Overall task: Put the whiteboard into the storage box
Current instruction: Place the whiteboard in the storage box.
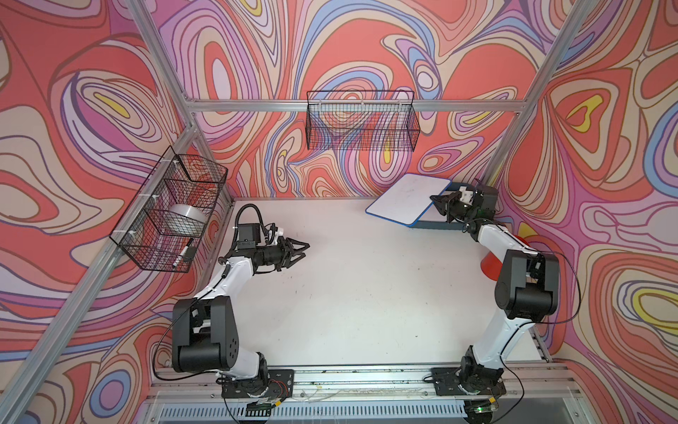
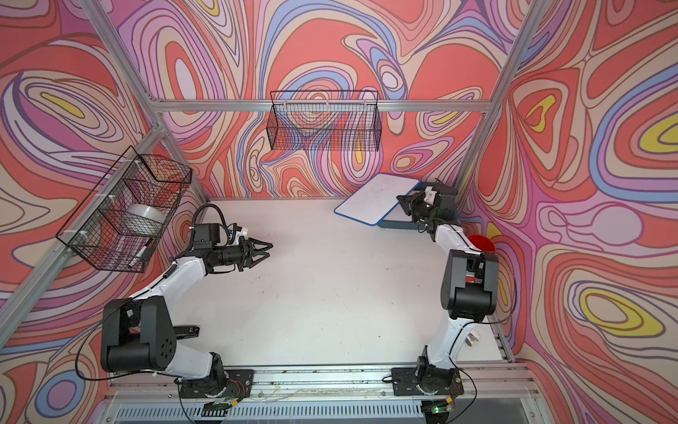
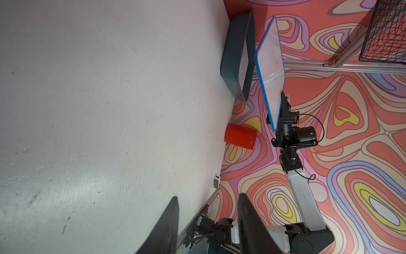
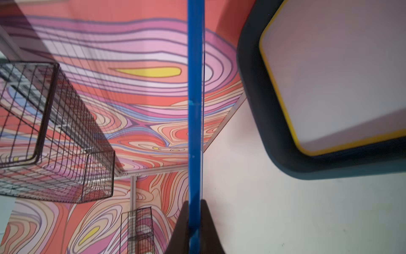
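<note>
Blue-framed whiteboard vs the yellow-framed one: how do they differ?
Frame: the blue-framed whiteboard has a blue edge, the yellow-framed whiteboard a yellow one. State: the blue-framed one is clamped in the right gripper, held tilted in the air; the yellow-framed one lies flat inside the storage box. Shared: white faces, rounded corners.

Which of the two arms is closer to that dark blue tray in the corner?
The right. The right gripper, clamped on the whiteboard, hangs just above the tray; the left gripper, open and empty, is far across the table.
</note>
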